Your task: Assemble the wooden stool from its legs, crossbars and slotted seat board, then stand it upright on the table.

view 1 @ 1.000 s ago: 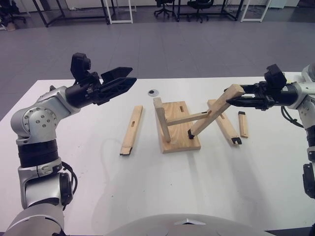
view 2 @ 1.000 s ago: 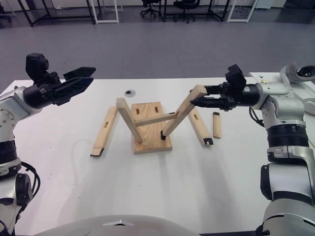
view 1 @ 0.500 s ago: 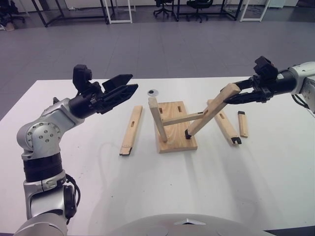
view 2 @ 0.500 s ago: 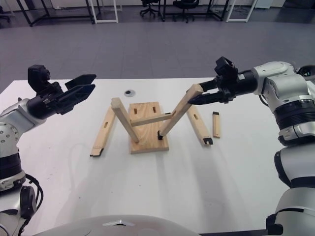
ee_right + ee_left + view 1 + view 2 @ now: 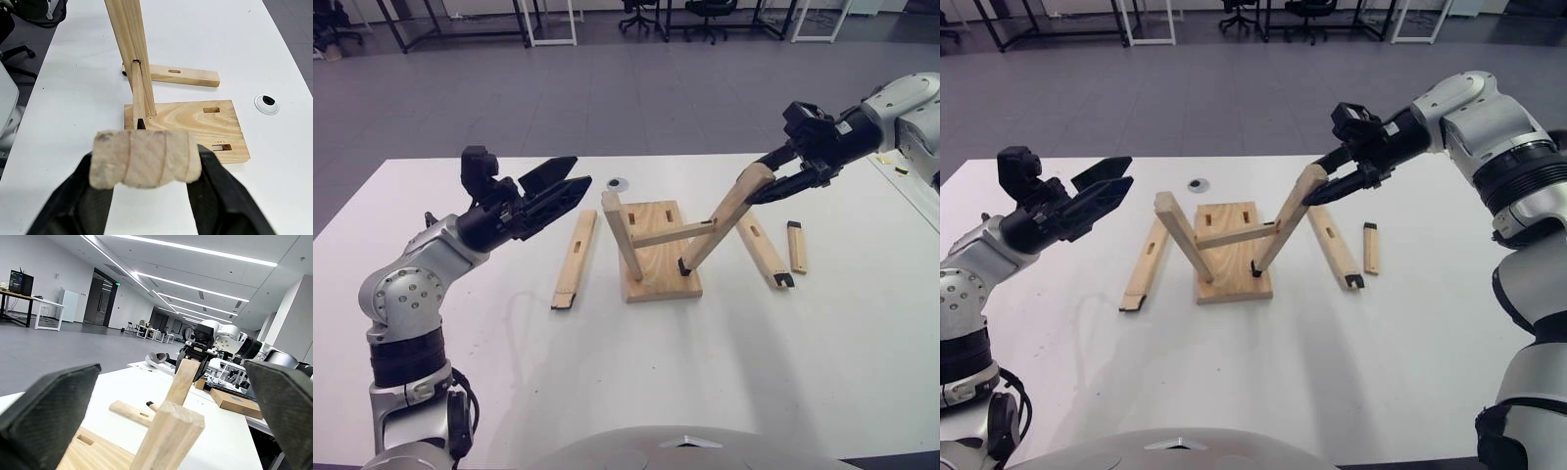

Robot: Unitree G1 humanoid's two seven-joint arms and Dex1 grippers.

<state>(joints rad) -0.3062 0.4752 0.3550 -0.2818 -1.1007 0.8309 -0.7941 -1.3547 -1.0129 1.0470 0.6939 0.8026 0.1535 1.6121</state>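
Probably light, stiff and a little slick: pale square-cut wood, best pinched across flat faces near a leg's end, without wrenching the joint. Right gripper [image 5: 766, 186] clamped on the top of one leaning leg [image 5: 720, 220], joined by a crossbar [image 5: 671, 233] to a second leg [image 5: 625, 235], both feet on the seat board [image 5: 664, 286], middle of the table [image 5: 754, 372]. Left gripper [image 5: 581, 172] wide open, empty, raised near that second leg.

The slotted seat board [image 5: 661, 284] lies flat mid-table. A tilted leg [image 5: 623, 235] and a leaning leg [image 5: 720, 220] stand on it, joined by a crossbar [image 5: 673, 232]. My right gripper [image 5: 767, 183] clamps the leaning leg's top. A loose leg [image 5: 575, 257] lies to the board's left, a spare leg [image 5: 762, 247] and a short bar [image 5: 796, 247] to its right.
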